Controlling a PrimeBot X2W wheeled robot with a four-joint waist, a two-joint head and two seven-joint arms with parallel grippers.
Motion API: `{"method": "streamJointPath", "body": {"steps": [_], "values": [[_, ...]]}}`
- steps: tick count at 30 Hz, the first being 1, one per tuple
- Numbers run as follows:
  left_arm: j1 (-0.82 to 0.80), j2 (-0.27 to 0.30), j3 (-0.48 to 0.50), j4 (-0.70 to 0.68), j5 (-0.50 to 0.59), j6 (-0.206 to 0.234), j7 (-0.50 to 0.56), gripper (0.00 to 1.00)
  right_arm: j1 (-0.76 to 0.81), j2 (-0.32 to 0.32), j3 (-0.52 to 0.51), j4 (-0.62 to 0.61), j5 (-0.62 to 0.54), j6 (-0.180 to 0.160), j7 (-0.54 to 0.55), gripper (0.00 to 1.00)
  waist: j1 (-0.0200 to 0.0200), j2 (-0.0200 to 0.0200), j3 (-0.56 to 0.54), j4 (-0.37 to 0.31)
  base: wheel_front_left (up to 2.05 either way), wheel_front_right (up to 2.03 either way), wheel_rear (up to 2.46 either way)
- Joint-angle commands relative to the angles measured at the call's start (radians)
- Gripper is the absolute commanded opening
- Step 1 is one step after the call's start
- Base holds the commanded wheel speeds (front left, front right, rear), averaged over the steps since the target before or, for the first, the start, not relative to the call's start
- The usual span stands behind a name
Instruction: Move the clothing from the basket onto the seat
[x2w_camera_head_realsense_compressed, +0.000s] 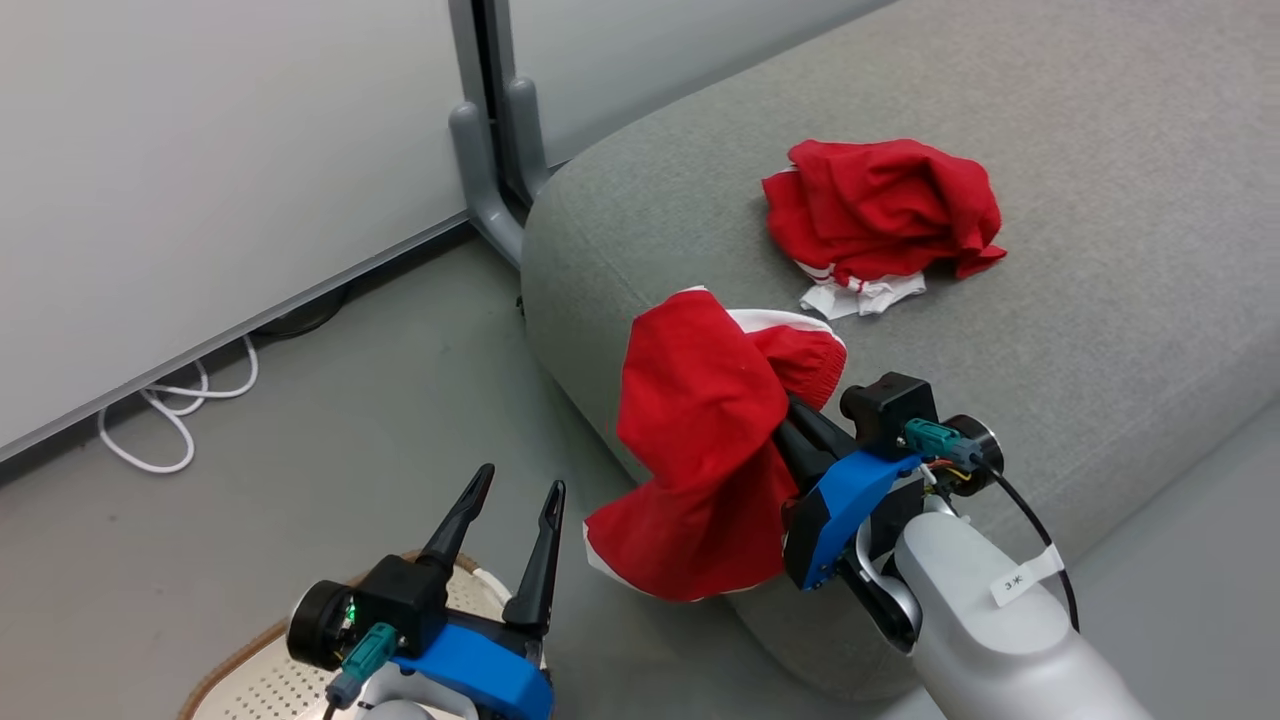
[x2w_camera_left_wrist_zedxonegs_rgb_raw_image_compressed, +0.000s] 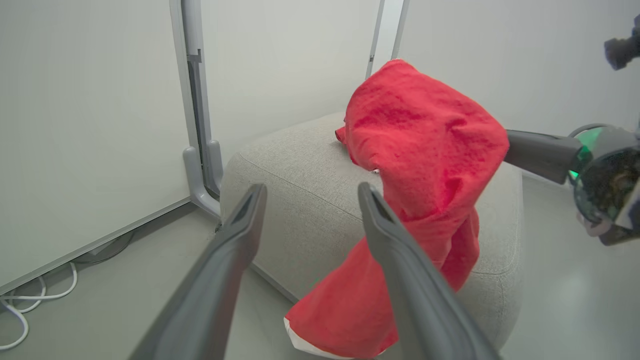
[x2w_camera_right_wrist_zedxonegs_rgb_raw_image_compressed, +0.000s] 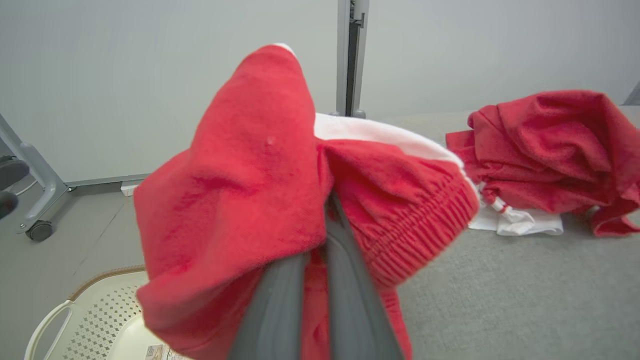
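Note:
My right gripper (x2w_camera_head_realsense_compressed: 790, 410) is shut on a red garment (x2w_camera_head_realsense_compressed: 705, 440) with white trim and holds it up at the near left corner of the grey seat (x2w_camera_head_realsense_compressed: 1100, 330); the cloth hangs down over the seat's front edge. In the right wrist view the fingers (x2w_camera_right_wrist_zedxonegs_rgb_raw_image_compressed: 340, 260) vanish into the bunched red garment (x2w_camera_right_wrist_zedxonegs_rgb_raw_image_compressed: 250, 200). A second red garment (x2w_camera_head_realsense_compressed: 880, 215) lies crumpled on the seat farther back. My left gripper (x2w_camera_head_realsense_compressed: 517, 490) is open and empty above the cream basket (x2w_camera_head_realsense_compressed: 270, 670), low at the left. The basket (x2w_camera_right_wrist_zedxonegs_rgb_raw_image_compressed: 90, 315) appears at the lower left of the right wrist view.
A grey partition wall with a post and foot (x2w_camera_head_realsense_compressed: 490, 130) stands behind the seat's left end. White cable (x2w_camera_head_realsense_compressed: 170, 415) loops on the floor by the wall. Bare grey floor lies left of the seat.

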Motion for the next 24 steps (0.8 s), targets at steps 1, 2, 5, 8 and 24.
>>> {"method": "streamJointPath", "body": {"steps": [1,2,5,8,24], "values": [[-0.013,0.004,-0.003,0.001,-0.005,-0.002,-0.005,1.00,0.014,0.001,-0.003,-0.005,0.001,0.000,-0.005,0.00,-0.0001,0.0000,0.003,-0.025,0.00,0.00,0.00],[-0.012,0.006,-0.005,0.001,-0.004,-0.002,-0.005,1.00,0.015,0.001,-0.003,-0.008,0.001,0.000,-0.005,0.00,-0.0001,0.0000,0.003,-0.036,0.00,0.00,0.00],[-0.011,0.012,-0.007,0.003,-0.003,-0.002,-0.005,1.00,0.016,0.002,-0.006,-0.012,0.004,0.000,-0.005,0.00,-0.0001,0.0000,0.006,-0.066,0.00,0.00,0.00],[-0.025,0.015,-0.022,0.008,-0.004,-0.002,-0.005,1.00,0.018,0.002,-0.020,-0.019,0.004,0.000,-0.005,0.00,-0.0001,0.0000,0.014,-0.074,0.00,0.00,0.00],[-0.063,0.035,-0.071,0.023,-0.020,-0.002,-0.005,1.00,0.032,0.002,-0.075,-0.043,-0.018,0.000,-0.005,0.00,-0.0001,0.0000,0.043,-0.081,0.00,0.00,0.00]]}}
